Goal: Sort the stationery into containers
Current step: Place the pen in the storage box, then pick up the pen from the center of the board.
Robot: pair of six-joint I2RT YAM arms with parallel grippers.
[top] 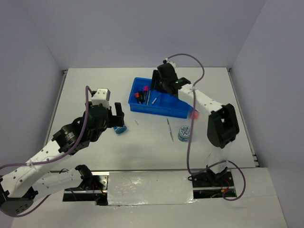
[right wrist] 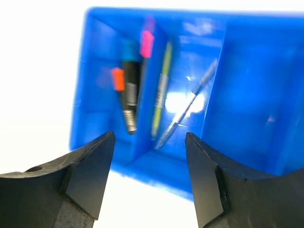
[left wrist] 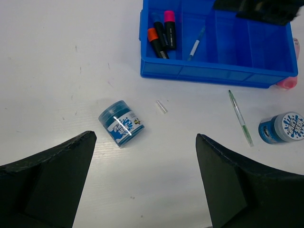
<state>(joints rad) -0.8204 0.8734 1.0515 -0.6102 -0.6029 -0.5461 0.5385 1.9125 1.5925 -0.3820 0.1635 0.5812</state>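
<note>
A: State of the right gripper (right wrist: 149,137)?
B: Jaws apart, nothing between them. It hangs over the left half of the blue tray (top: 156,110).

A: Directly under it?
B: The wrist view is blurred. A yellow-green pen (right wrist: 161,92) and a thin pale pen (right wrist: 190,107) lie in the second compartment from the left. The leftmost compartment has the black highlighters (left wrist: 171,35) side by side: orange cap (left wrist: 153,35), blue cap, pink cap.

A: And the left gripper (left wrist: 145,137)?
B: Jaws spread wide, empty. It hovers above the table (left wrist: 57,71). A blue-white jar (left wrist: 121,122) lies on its side just ahead of the fingertips, apart from them.

A: What lies loose outside the tray?
B: A small clear piece (left wrist: 162,106) is near that jar. A green-tipped pen (left wrist: 240,118) lies on the table in front of the tray, and the second jar (left wrist: 283,128) is just to its right. The pink tube (left wrist: 287,81) sits tight against the tray's near right corner.
</note>
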